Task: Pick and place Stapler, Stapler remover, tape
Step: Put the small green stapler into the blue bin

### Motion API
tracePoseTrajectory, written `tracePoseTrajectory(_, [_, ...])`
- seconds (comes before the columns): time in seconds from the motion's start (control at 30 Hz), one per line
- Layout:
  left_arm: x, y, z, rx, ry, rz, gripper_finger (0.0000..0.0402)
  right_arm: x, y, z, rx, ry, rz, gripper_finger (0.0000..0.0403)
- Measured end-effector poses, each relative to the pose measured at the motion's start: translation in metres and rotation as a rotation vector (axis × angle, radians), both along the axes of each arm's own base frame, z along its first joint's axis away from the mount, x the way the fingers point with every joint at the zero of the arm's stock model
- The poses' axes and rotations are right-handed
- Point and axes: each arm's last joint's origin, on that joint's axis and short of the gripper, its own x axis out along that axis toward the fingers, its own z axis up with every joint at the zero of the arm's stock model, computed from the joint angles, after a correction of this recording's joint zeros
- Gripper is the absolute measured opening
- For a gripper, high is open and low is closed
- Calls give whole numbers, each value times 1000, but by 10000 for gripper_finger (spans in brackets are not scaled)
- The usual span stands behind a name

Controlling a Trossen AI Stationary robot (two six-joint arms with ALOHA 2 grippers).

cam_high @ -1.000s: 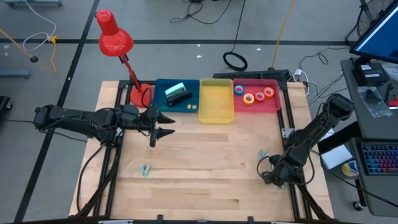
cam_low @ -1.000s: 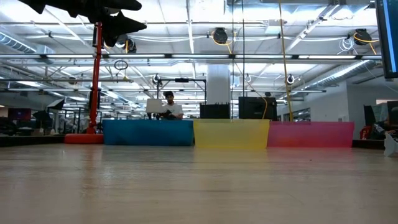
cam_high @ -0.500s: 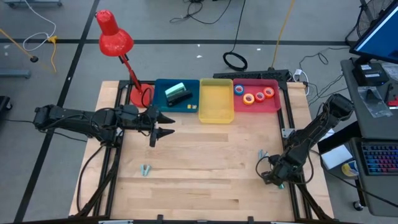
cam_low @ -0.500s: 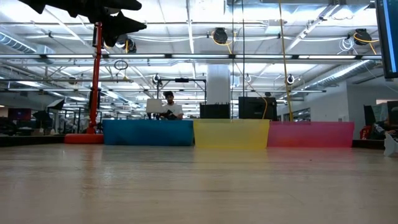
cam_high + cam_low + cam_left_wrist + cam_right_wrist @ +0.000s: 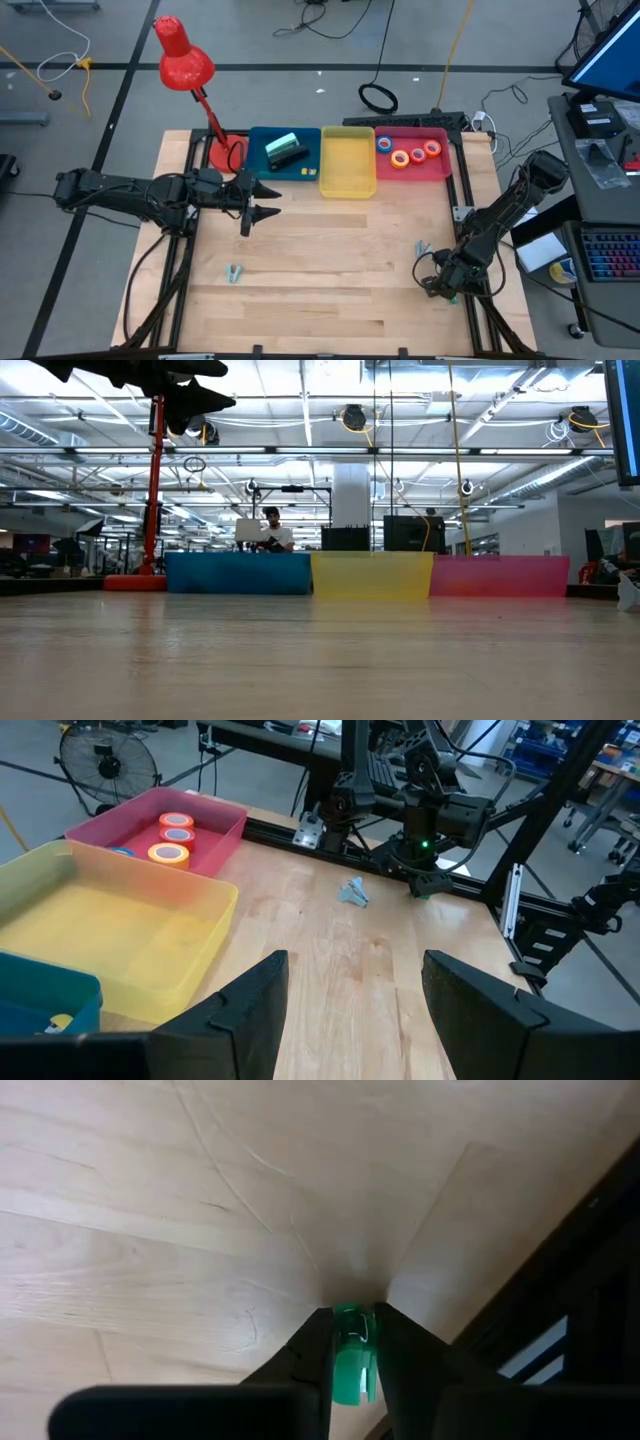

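My right gripper [image 5: 353, 1316] stands at the table's right edge near the front [image 5: 445, 290], pointing steeply down, shut on a small green piece [image 5: 352, 1365]. My left gripper [image 5: 272, 202] hovers open over the table's left half and holds nothing. The stapler [image 5: 286, 151] lies in the blue tray [image 5: 262, 172]. Tape rolls [image 5: 408, 155] lie in the red tray [image 5: 442, 170]. Two small grey stapler removers [image 5: 421, 247] lie on the wood, one near my right gripper and one toward the front left [image 5: 235, 272]. My right gripper pinches the small green piece [image 5: 353, 1342] between its two fingers, one on each side. The fingers come from above, slanting down. The piece sits down at the wooden top; whether it is lifted clear does not show.
An empty yellow tray [image 5: 347, 185] stands between the blue and red trays at the far edge. A red desk lamp [image 5: 185, 62] stands at the far left. The table's black frame rail [image 5: 560, 1280] runs close beside my right gripper. Bare wood fills the middle [image 5: 330, 260].
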Motion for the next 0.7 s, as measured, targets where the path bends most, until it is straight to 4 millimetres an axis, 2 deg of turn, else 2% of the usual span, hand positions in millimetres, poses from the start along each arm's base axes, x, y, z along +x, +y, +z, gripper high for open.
tracePoseTrajectory(0.37, [0, 0, 0, 0, 0, 0, 228, 4, -2, 0, -12, -39, -10, 53])
tracePoseTrajectory(0.7, [1, 0, 3, -13, -29, 2, 228, 24, -13, 8, -51, -283, -69, 52])
